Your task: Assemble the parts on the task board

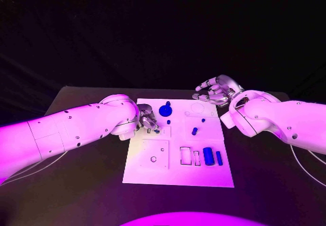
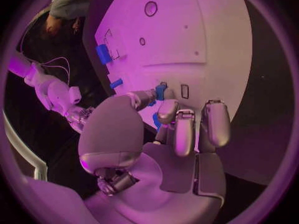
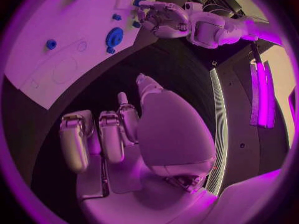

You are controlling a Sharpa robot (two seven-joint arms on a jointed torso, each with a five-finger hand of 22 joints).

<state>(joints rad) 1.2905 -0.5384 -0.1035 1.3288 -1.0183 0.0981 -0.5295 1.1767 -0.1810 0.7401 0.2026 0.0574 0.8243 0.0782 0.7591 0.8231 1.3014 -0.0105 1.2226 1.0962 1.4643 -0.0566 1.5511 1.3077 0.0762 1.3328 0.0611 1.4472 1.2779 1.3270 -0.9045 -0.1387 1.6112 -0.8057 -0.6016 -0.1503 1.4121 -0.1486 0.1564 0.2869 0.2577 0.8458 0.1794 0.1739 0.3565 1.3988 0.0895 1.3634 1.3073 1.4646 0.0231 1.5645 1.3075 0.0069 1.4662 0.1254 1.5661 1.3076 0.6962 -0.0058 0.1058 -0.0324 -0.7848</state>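
A small blue part [image 2: 161,91] is pinched between the fingertips of the left hand [image 1: 147,118], just above the left side of the white board [image 1: 178,165], which lies in the middle of the black counter [image 1: 81,188]. In the left wrist view the part is held close to a small rectangular slot [image 2: 184,91] in the board, apart from it but only just.

A slip is judged the main risk: the part is small and only its end is caught, so a tilt on the way down could jam it against the slot's edge or flick it out of the pinch. A push on the board's edge by the fingers could also shift the loose pieces.

The part looks short, solid and blocky, a plain blue peg. Other blue pieces are seen on the board: a round knob [image 1: 165,110] near the far edge, a small peg [image 1: 194,131] near the middle, and two upright bars [image 1: 209,156] near the right side, beside empty outlined slots.

The right hand [image 1: 216,91] is held off the board's far right corner, with fingers loosely curled and apart, and nothing is held in it.
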